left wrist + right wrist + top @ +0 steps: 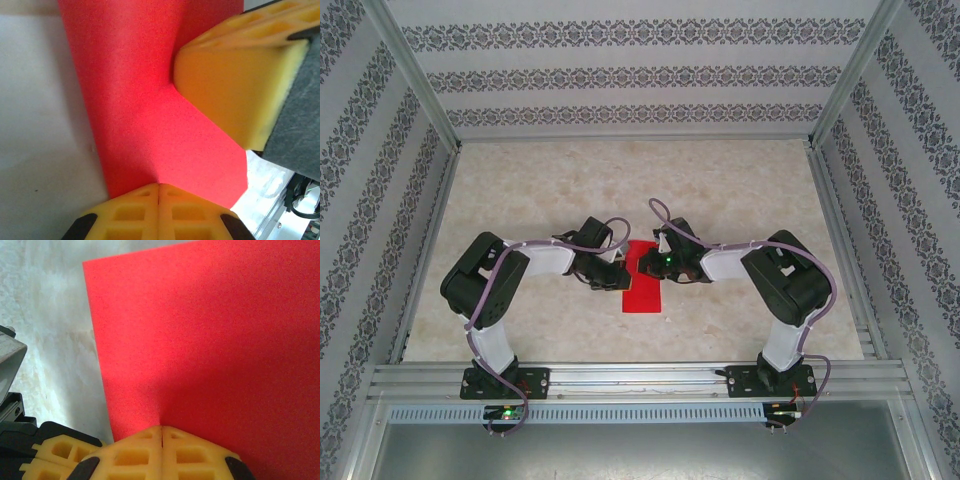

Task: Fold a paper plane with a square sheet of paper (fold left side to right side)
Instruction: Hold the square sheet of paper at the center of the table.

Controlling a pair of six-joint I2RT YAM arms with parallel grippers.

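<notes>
From above, the left arm (485,285) and the right arm (785,280) mirror each other: each rises from its base at the near edge of the table (740,190), bends its elbow outward, and brings its forearm in toward the middle. The left gripper (618,272) and right gripper (648,266) meet there over the square sheet of paper (642,295), which lies folded into a narrow red strip (long side running from the near edge toward the far edge) about midway between the side edges. In the left wrist view, the left gripper (159,189) has its yellow fingers pressed together, tips down on the red paper (135,100), with a finger of the right gripper (235,90) resting on the sheet just beyond. In the right wrist view, the right gripper (162,432) is likewise closed, tips on the paper (210,340) near its edge, the pale table (50,315) beside it.
</notes>
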